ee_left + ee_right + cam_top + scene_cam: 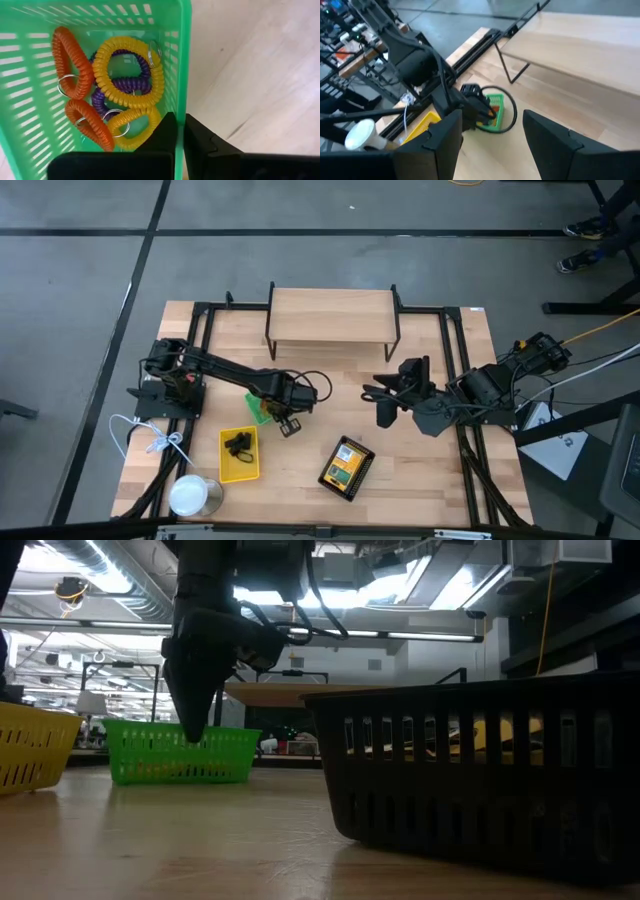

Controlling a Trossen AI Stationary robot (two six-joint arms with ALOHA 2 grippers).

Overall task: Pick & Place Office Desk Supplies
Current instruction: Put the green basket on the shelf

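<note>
The green tray (30, 75) stands on the table left of centre and holds orange (70, 60), yellow (127, 70) and purple (122, 85) coiled loops. My left gripper (180, 125) points down at the tray's side wall and is shut on it. The yellow tray (238, 453), with black clips (238, 444) in it, is near the front left. The black mesh tray (347, 467) holds a printed box (346, 468). My right gripper (380, 402) hangs open above the table's right half, with nothing between its fingers. My left gripper pinches the green tray's side wall at its top rim (181, 107). One finger (165, 132) is inside the tray and the other finger (202, 142) is outside. The fingers come from above, pointing down. The tray (180, 752) sits level with its bottom on the table.
A wooden shelf (332, 320) on black legs stands at the table's far middle. A white round can (195, 495) stands at the front left corner, with a white cord (150, 440) beside it. Bare wood lies between the trays and the right arm.
</note>
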